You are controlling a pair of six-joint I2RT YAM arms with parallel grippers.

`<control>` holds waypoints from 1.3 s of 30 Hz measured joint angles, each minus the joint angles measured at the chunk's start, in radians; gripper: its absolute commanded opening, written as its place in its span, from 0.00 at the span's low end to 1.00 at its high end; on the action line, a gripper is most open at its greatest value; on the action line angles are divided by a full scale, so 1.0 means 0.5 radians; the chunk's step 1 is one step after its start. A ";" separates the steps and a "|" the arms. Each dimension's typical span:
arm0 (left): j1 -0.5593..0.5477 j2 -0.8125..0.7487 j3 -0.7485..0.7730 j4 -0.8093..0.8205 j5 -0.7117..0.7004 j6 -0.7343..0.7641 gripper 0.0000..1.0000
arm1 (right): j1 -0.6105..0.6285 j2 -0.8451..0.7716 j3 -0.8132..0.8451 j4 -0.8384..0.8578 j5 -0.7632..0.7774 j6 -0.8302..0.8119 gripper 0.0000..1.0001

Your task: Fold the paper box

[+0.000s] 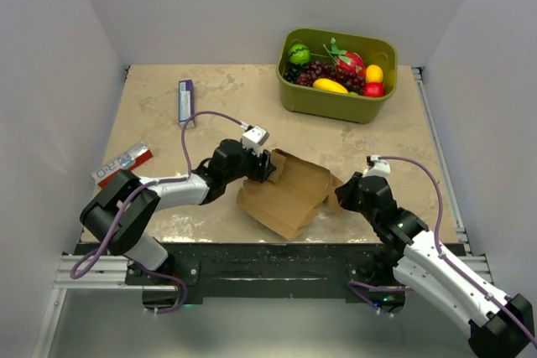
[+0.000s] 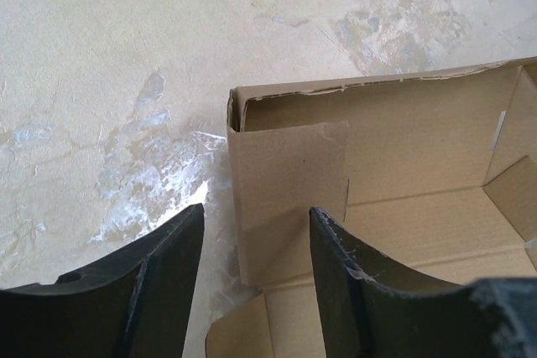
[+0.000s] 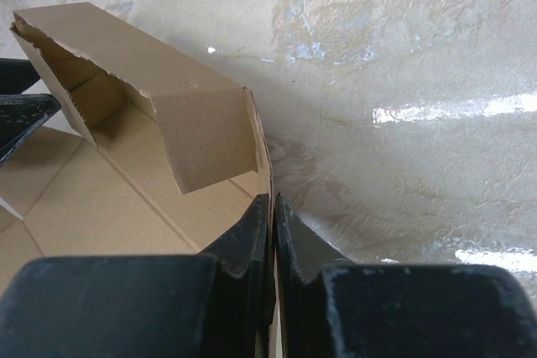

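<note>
– Paper box, where does it sit?
– Near the tabletop's 6 o'clock edge, half-formed, between the two arms; its long axis seems to run roughly 9 to 3 o'clock across the top view, slightly tilted
– And the left end effector?
– At the box's 11 o'clock corner, fingers spread. An upright side flap stands at its 12 o'clock, between the tips, not clamped
– The right end effector?
– At the box's 3 o'clock end, pressed together, pinching the thin end wall as far as its wrist view shows
– Which is nearer for the next fold?
– Both are at the box; the left looks better placed, with the flap straight ahead of it while the right anchors
– Counts?
– One paper box, two end effectors, one green bin of toy fruit at 1 o'clock, one slim purple-and-white box at 10 o'clock, one red-and-white box at 9 o'clock
</note>
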 measured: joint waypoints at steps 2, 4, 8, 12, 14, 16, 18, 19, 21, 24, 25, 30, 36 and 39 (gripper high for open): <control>0.014 0.017 0.000 0.025 0.037 0.008 0.58 | 0.000 -0.002 0.000 0.001 -0.007 -0.003 0.07; 0.028 0.042 0.001 0.047 0.088 0.025 0.59 | 0.000 -0.002 0.000 0.002 -0.012 -0.006 0.07; 0.053 0.090 0.001 0.119 0.192 0.041 0.59 | 0.000 -0.004 -0.001 0.002 -0.035 -0.008 0.07; 0.072 0.136 0.001 0.196 0.262 0.045 0.59 | 0.000 -0.004 -0.001 0.002 -0.043 -0.009 0.07; 0.084 0.160 0.001 0.226 0.280 0.046 0.59 | 0.000 -0.004 -0.001 0.003 -0.043 -0.011 0.07; 0.096 0.186 0.001 0.249 0.294 0.047 0.59 | 0.000 -0.004 -0.001 0.003 -0.043 -0.014 0.07; 0.108 0.210 0.001 0.266 0.304 0.050 0.59 | 0.000 -0.004 -0.001 0.004 -0.045 -0.015 0.06; 0.114 0.222 0.001 0.275 0.308 0.050 0.59 | 0.000 -0.004 -0.001 0.005 -0.045 -0.016 0.06; 0.125 0.242 0.001 0.288 0.317 0.051 0.58 | 0.000 -0.005 -0.001 0.008 -0.047 -0.020 0.06; 0.134 0.264 0.001 0.309 0.334 0.051 0.56 | 0.000 -0.005 -0.001 0.014 -0.049 -0.022 0.06; 0.134 0.269 0.001 0.320 0.342 0.052 0.54 | 0.000 -0.005 -0.001 0.015 -0.050 -0.022 0.06; 0.137 0.309 0.001 0.363 0.369 0.051 0.44 | 0.001 -0.004 -0.001 0.016 -0.050 -0.030 0.06; 0.137 0.348 0.001 0.391 0.347 0.077 0.26 | 0.001 -0.004 -0.001 0.020 -0.051 -0.039 0.05; 0.134 0.348 0.000 0.390 0.285 0.090 0.23 | 0.001 -0.005 -0.001 0.033 -0.060 -0.043 0.05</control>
